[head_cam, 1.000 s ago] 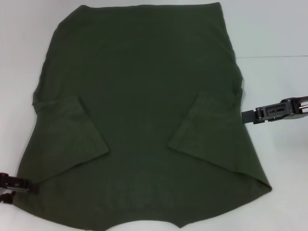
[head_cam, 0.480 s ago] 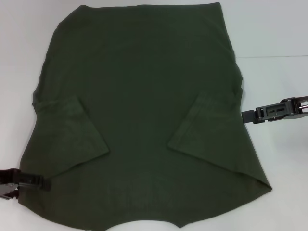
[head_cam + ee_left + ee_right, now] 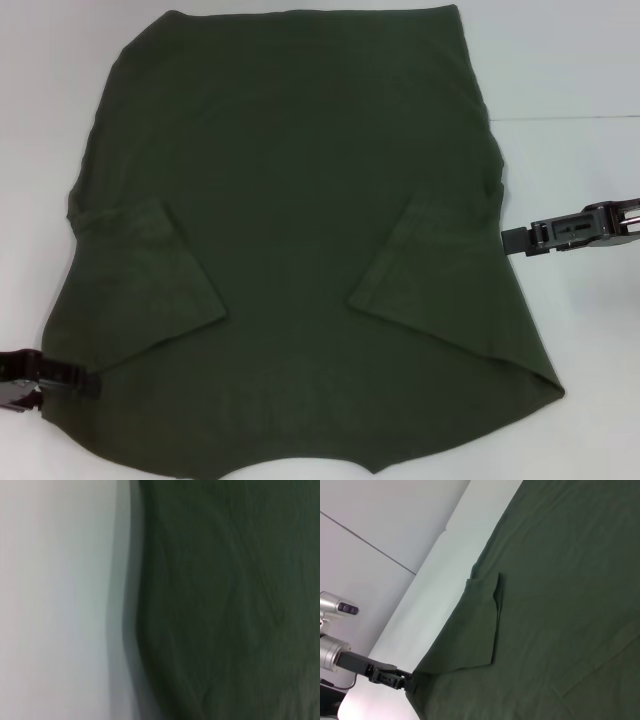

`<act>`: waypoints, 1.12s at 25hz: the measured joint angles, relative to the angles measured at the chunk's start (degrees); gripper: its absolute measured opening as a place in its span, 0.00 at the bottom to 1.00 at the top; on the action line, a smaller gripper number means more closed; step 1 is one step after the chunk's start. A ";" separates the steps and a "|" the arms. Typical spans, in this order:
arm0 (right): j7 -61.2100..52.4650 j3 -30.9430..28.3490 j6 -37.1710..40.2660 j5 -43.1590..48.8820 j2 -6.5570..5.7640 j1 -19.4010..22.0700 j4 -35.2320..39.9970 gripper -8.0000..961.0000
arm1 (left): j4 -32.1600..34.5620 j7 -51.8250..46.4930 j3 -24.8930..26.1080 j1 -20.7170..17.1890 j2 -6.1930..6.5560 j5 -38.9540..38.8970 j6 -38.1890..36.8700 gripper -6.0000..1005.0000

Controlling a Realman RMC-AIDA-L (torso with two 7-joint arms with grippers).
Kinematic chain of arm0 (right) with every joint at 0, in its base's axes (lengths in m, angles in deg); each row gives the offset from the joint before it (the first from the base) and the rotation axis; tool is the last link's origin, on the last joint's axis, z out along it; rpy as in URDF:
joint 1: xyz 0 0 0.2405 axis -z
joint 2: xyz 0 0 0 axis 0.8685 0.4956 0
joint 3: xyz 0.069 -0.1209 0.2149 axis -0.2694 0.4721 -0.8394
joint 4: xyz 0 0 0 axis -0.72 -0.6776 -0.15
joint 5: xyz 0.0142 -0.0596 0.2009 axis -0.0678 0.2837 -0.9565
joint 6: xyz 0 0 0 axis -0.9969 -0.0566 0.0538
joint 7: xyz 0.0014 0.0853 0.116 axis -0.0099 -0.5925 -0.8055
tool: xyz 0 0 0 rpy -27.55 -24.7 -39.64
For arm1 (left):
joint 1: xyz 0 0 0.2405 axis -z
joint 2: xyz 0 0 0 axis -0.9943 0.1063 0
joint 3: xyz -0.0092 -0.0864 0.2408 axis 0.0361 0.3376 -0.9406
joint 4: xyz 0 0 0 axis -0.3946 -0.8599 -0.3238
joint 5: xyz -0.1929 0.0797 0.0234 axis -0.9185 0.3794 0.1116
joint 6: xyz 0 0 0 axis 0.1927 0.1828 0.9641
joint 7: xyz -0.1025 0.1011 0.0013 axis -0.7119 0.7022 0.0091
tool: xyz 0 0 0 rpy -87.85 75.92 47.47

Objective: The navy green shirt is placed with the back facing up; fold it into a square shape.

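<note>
Shirt lies flat across the white worktop, plain side up. Both sleeves are already folded inward; body folds remain, so you're roughly at the start. Left gripper sits at the shirt's 8 o'clock edge, right gripper at 3 o'clock. Can't tell how either set of jaws stands.

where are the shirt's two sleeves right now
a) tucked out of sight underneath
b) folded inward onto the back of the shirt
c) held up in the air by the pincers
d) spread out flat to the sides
b: on the navy green shirt, both sleeves lie folded in on its back, with the left pincer and right pincer at its side edges.
</note>
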 joint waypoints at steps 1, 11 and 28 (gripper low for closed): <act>0.00 0.00 0.00 -0.02 0.00 -0.03 0.00 0.88 | 0.00 -0.02 -0.01 0.00 0.01 0.00 0.06 0.89; 0.00 0.00 -0.17 0.21 0.04 -0.39 0.00 0.88 | 0.01 -0.18 0.01 0.12 0.03 0.00 0.26 0.54; 0.00 0.04 -0.62 0.33 0.35 -0.27 -0.09 0.88 | 0.01 -0.92 -0.14 0.08 -0.06 0.71 1.92 0.25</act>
